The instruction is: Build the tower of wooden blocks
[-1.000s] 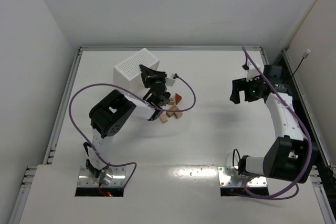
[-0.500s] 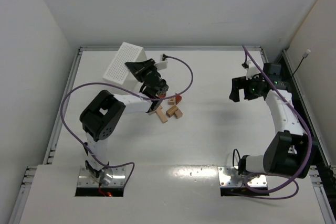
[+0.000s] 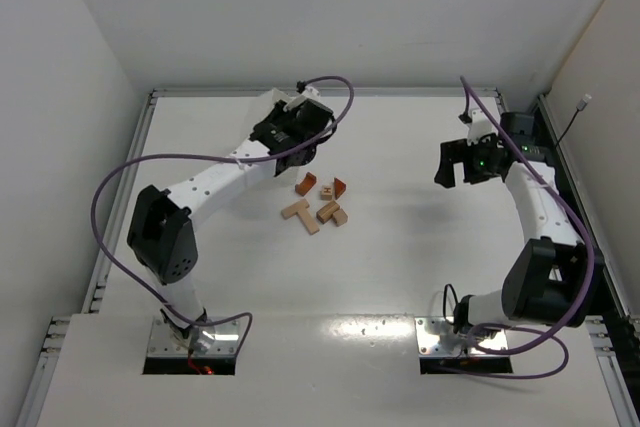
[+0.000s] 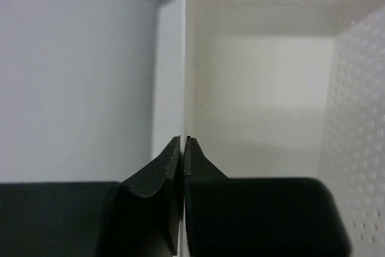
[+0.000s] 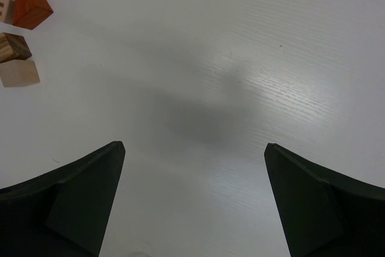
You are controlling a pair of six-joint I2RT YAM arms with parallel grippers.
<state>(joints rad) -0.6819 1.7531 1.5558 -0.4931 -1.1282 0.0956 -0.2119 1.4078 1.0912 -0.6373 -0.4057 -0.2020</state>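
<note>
We count two arms, two grippers, one white perforated tray (image 4: 264, 88) and at least six wood blocks (image 3: 327, 211), possibly seven, as the pale T-shaped form may be one piece or two. Two of the blocks are reddish-brown, one is a darker tan and the rest are pale. No tower stands: the blocks lie loose and flat in a small cluster on the table (image 3: 400, 267), left of centre, some touching and none stacked. The left arm (image 3: 215, 182) reaches out long toward the far edge, with its wrist beyond the cluster and clear of it. In the left wrist view, the left gripper (image 4: 182, 145) has its fingers pinched together on a thin wall of the tray. The tray's perforated inside fills the right of that view, but we cannot make the tray out clearly from above. The right arm (image 3: 540, 217) curves up the right side of the table. The right gripper (image 5: 194, 148) hangs above bare table with its fingers spread wide and holding nothing. Four of the blocks show in the top left corner of its wrist view, well apart from the fingers. Compared with half a second ago, the left arm has unfolded and swung away from the blocks. The tray has been carried off its earlier place at the far left, and the whole cluster is now uncovered. The right arm has scarcely moved.
</note>
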